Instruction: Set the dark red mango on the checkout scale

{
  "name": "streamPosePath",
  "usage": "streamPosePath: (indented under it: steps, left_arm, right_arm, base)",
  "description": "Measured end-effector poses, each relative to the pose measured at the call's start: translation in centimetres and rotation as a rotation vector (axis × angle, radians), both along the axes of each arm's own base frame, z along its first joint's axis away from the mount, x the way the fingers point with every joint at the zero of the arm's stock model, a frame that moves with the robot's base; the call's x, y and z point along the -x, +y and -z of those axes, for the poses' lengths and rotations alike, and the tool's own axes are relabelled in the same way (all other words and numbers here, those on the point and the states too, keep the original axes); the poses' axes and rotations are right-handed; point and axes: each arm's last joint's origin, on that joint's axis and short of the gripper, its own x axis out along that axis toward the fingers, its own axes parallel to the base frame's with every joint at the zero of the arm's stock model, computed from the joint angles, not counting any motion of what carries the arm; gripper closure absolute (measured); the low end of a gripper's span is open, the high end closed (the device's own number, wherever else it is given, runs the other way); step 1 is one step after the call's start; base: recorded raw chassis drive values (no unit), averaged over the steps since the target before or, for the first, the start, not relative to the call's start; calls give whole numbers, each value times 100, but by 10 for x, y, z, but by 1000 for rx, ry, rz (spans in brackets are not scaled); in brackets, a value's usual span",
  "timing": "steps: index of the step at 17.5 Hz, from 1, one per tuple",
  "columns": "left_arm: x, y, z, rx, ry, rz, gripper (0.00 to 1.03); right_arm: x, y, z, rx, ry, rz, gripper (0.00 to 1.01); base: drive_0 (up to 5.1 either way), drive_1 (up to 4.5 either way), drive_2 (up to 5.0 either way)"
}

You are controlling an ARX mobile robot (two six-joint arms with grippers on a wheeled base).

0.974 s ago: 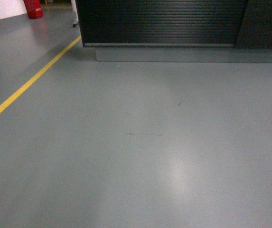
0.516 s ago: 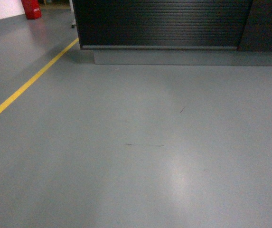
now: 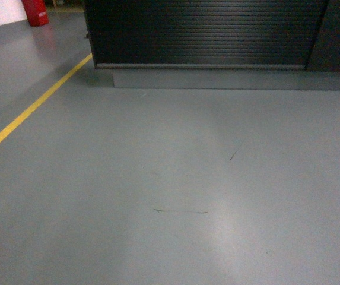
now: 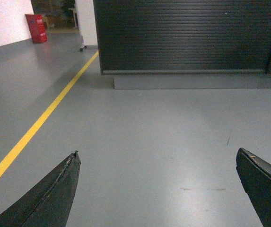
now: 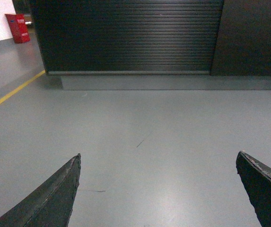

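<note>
Both end effectors spread wide and carrying nothing: left end effector (image 4: 156, 189) with its two dark fingers at the bottom corners of its wrist view, right end effector (image 5: 156, 189) the same in its own view, only bare grey floor (image 3: 175, 178) between the fingers. Neither arm showing in the head view.

Ahead, across open floor: ribbed black front panel of the checkout (image 3: 205, 32), set on a grey plinth, filling the top of all three views. Top of the counter cut off above every frame, so nothing on it to be read. Yellow line (image 3: 33, 110) slanting along the floor to the left, red object (image 3: 34, 12) against the far wall in the upper left corner.

No dark red mango anywhere in view, neither held nor lying on the floor. No scale in view either, presumably up on the counter top, out of frame.

Judged from this: task at an early stage, nothing picked, nothing placed. Left to do: close the gap to the checkout, find the mango, grasp it, find the white platform, set the fruit down on it.
</note>
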Motion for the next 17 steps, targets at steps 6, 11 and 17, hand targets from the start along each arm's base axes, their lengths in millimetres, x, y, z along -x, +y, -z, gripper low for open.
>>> streamPosePath:
  steps: [6,11,17]
  left_arm:
    - [0,0,0,0,0,0,5]
    - [0,0,0,0,-3,0,5]
    - [0,0,0,0,0,0,5]
  right_arm:
    - [0,0,0,0,0,0,3]
    - [0,0,0,0,-1,0,3]
    - [0,0,0,0,-1,0,3]
  base:
    - [3,428,-421]
    - [-2,422,-426]
    - [-6,418,-430]
